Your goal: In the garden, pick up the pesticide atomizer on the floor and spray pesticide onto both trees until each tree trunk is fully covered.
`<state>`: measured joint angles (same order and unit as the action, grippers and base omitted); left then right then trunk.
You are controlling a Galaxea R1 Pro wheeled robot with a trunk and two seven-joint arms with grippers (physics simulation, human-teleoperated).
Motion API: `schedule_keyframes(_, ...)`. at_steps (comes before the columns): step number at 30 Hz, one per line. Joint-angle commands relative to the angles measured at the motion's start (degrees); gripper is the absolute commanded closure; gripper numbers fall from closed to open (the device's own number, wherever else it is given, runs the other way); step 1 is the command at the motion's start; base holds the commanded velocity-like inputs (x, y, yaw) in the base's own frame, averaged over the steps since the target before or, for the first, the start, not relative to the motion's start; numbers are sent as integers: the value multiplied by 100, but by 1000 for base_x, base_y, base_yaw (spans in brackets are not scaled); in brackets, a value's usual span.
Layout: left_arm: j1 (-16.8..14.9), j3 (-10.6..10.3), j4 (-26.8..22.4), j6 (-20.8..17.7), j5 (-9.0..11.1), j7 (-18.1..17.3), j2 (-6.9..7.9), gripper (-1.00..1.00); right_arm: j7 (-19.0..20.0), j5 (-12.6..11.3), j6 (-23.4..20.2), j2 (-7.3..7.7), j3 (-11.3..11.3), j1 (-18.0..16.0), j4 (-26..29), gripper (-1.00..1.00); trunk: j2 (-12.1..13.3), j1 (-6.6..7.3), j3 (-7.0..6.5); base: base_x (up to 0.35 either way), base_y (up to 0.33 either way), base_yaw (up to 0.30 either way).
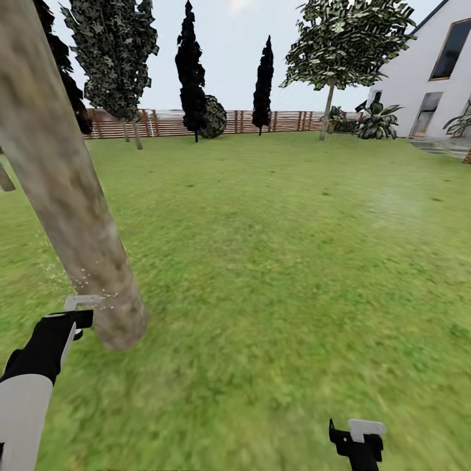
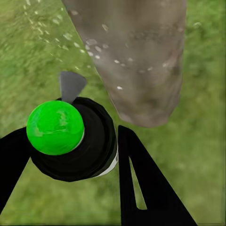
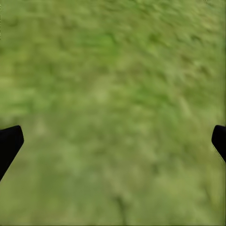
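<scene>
Pesticide atomizer (image 2: 70, 141) clamped in left gripper (image 2: 70, 155), aimed at near tree trunk (image 1: 72, 216); white pesticide (image 2: 99, 49) specks land there. Right gripper (image 3: 113, 141) released, idle.

Two near-black cypress-like trees (image 1: 191, 72), round dark bush (image 1: 214, 116), spiky-leaved plants (image 1: 375, 120), pale sky (image 1: 229, 46)
</scene>
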<state>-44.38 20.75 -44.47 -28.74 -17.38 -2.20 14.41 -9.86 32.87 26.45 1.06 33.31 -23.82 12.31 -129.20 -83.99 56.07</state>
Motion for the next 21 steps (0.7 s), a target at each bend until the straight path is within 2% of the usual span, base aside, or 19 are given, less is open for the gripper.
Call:
schedule_keyframes(1,0,-1,0,0,-2,0,0,100,-2,0,0,0,0,0,0,-100,0,0,0,0,-274,249)
schedule_keyframes(2,0,-1,0,0,37,0,0,100,0,0,0,0,0,0,0,-100,0,0,0,0,-274,266)
schedule_keyframes(4,0,-16,0,7,279,5,5,100,2,0,0,0,0,0,1,-100,0,0,0,0,-274,274)
schedule_keyframes(6,0,-25,0,9,418,8,8,100,0,0,0,0,0,0,0,-100,0,0,0,0,-274,277)
schedule_keyframes(12,-10,-66,0,14,446,277,3,100,2,0,0,0,0,0,2,-100,0,0,0,0,-274,256)
schedule_keyframes(21,-18,-97,8,9,411,371,9,100,2,0,0,9,7,0,8,-100,0,0,0,0,-274,20)
